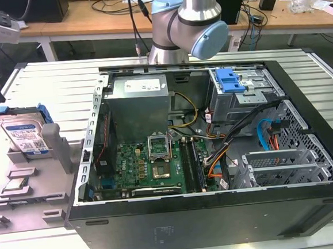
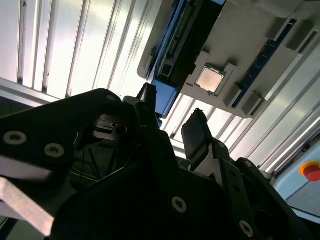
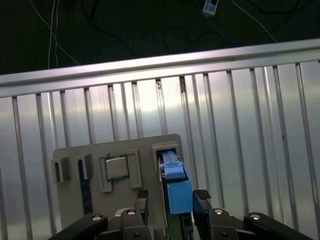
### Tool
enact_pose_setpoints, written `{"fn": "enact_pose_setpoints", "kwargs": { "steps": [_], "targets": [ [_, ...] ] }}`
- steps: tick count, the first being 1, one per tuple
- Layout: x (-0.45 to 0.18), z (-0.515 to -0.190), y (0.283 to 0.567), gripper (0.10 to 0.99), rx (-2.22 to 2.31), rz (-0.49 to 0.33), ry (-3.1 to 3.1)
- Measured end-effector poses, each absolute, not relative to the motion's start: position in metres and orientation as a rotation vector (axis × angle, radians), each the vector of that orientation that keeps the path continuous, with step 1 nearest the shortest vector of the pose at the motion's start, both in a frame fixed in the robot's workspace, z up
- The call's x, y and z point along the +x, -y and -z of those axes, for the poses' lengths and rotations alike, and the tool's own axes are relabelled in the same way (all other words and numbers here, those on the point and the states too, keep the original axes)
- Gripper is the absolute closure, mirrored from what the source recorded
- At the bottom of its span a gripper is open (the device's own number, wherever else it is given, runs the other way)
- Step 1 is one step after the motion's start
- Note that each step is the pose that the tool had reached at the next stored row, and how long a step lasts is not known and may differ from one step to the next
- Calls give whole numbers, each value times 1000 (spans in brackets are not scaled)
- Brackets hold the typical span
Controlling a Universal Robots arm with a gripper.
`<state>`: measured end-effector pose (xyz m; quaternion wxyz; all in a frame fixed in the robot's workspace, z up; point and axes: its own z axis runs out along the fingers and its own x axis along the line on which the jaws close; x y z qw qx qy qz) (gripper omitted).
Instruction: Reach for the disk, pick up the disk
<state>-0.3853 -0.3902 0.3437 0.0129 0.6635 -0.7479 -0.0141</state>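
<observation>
Here the reach looks almost complete: the gripper (image 3: 172, 200), jaws apart, straddles the disk (image 3: 177, 192), upright in its holder (image 3: 125, 147) at nine o'clock of the case (image 1: 220, 221) in the exterior view. Lifting needs a square clamp.

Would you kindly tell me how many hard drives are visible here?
1. The disk stands on edge in the grey holder at the exterior view's left, under the open gripper; the computer case may hide others.

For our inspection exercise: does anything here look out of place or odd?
The disk stands on edge in a grey holder outside the open computer case, with a processor chip lying in the same holder. Nothing looks spilled or broken.
</observation>
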Motion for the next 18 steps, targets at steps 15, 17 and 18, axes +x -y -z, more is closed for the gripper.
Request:
{"fn": "enact_pose_setpoints", "kwargs": {
  "steps": [15, 17, 18],
  "targets": [
    [-384, -331, 384, 604, 2071, 43, 2327],
    [-384, -329, 383, 604, 2083, 43, 2316],
    [-383, -328, 383, 604, 2090, 42, 2309]
  ]
}}
